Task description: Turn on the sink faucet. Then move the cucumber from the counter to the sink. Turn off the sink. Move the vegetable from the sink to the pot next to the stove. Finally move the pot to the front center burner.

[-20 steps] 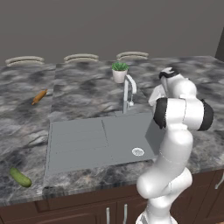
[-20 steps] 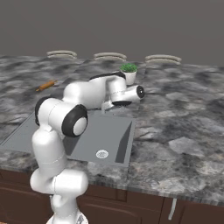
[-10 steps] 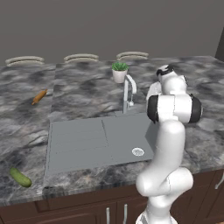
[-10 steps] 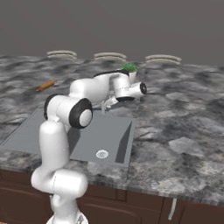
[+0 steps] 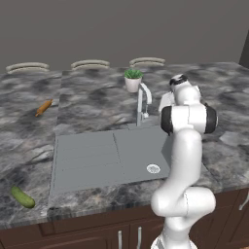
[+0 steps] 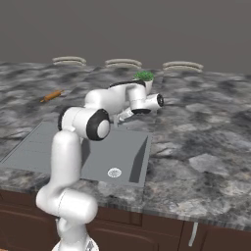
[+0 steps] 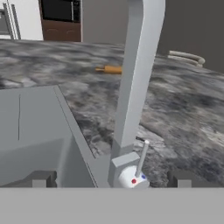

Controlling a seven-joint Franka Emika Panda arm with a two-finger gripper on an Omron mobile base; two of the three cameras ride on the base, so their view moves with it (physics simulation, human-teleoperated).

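One step is in hand, by my reading: the first, turning on the faucet; no water runs; largest is the tabletop (image 5: 92, 104), mottled grey stone, glossy; sunk in it the sink (image 5: 87, 160), flat grey metal with a round drain; the faucet (image 7: 133, 78) rises as a tall square grey column, its thin lever (image 7: 142, 159) upright on a white knob; the end effector (image 7: 109, 179) stands spread, fingertips either side of the base; next it should close in and push the lever; the cucumber (image 5: 23, 197), small, smooth, green, lies on the tabletop's front left edge, well apart.
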